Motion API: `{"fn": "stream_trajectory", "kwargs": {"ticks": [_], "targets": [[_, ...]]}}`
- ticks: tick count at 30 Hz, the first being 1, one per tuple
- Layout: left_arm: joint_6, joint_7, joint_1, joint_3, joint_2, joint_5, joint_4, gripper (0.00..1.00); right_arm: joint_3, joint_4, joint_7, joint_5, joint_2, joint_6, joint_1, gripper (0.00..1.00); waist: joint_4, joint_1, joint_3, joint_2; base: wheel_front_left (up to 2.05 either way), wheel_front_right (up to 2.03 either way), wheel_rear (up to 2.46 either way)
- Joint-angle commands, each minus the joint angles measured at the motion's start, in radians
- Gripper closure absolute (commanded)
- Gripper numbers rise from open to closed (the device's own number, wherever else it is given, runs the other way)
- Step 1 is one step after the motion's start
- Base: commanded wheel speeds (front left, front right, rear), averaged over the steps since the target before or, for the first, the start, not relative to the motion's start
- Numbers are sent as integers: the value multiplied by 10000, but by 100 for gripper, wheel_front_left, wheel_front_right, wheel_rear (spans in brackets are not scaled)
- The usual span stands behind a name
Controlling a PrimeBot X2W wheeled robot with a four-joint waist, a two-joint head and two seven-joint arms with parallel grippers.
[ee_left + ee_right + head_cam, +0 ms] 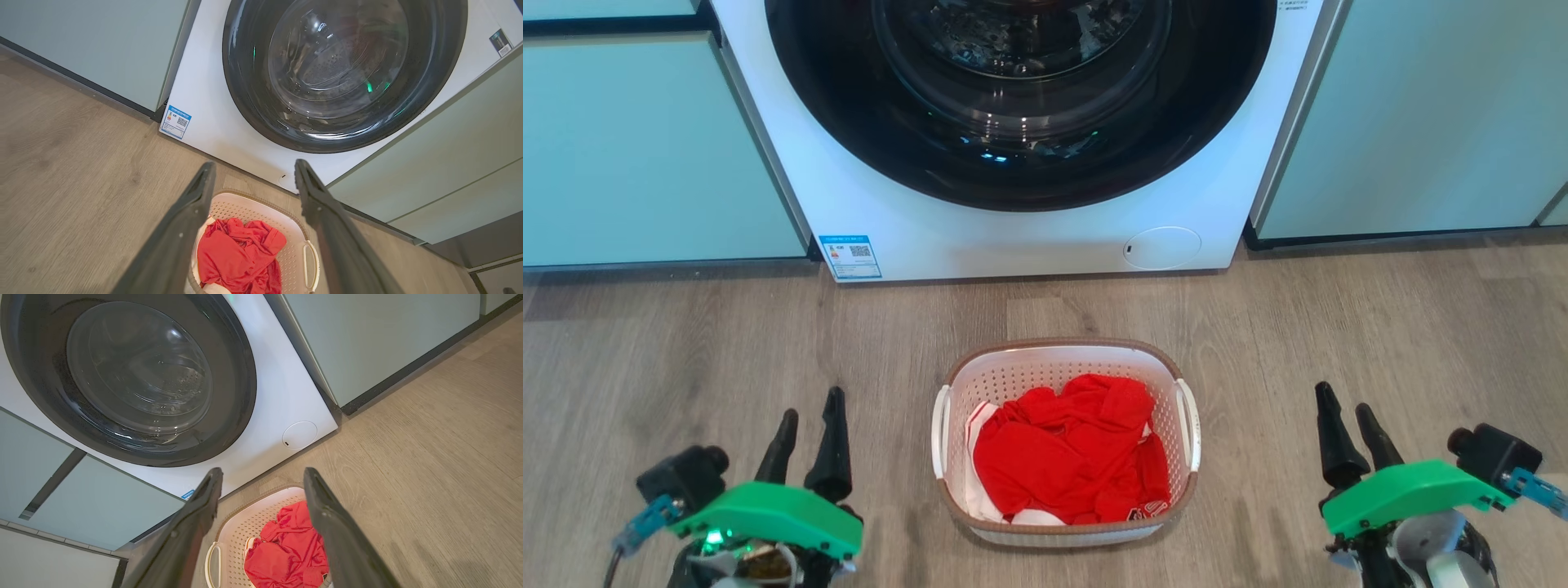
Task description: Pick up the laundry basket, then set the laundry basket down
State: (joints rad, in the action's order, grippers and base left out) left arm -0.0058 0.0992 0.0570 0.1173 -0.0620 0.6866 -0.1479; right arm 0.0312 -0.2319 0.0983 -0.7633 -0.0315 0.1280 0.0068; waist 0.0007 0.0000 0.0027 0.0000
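Grey-brown wood-look floor [686,343] runs across the scene. Pale green cabinet fronts [645,147] stand along the far edge of it, on both sides of a white front-loading washer [1013,237]. The washer's round door [1021,98], dark-rimmed with glass at the centre, is closed.

The laundry basket [1045,371] sits on the floor a little in front of the washer, centred between the two arms. It is white with perforated walls, a brown woven-look rim and a white handle [940,429] on each short side. A crumpled red garment [1070,453] fills most of it, with white fabric [976,482] showing beneath at the near left. A small white print on the red cloth is too small to read.

The left tool [811,403] hovers above the floor to the basket's left and the right tool [1343,396] to its right, both apart from it with a strip of floor between. Each has its two dark fingers spread wide and holds nothing.

A round white cover [1162,247] is set low on the washer's right. At the lower left corner is a blue-and-white sticker [849,257] with a QR code; its text cannot be read. The left wrist view shows a small dark sticker [500,42] higher on the washer, also illegible.
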Motion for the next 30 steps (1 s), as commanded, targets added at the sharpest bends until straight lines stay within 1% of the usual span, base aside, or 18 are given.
{"fn": "stream_trajectory", "kwargs": {"ticks": [1,15,16,17,30], "targets": [[98,147,-264,-144,-188,-380,398,0,178,442,153,357,-118,16,-271,0,-2,0,2,0,0,0,0],[411,556,-110,171,-353,-2081,534,0,377,558,563,1990,-137,19,-223,0,-20,0,15,0,0,0,0],[411,556,-110,171,-353,-2081,534,0,377,558,563,1990,-137,19,-223,0,-20,0,15,0,0,0,0],[437,615,-82,211,-362,-2313,551,0,422,569,622,2207,-140,20,-215,0,-16,0,16,0,0,0,0],[407,996,129,331,-356,-3789,566,0,687,591,1004,3658,-158,22,-183,0,-7,0,29,0,0,0,0]]}}
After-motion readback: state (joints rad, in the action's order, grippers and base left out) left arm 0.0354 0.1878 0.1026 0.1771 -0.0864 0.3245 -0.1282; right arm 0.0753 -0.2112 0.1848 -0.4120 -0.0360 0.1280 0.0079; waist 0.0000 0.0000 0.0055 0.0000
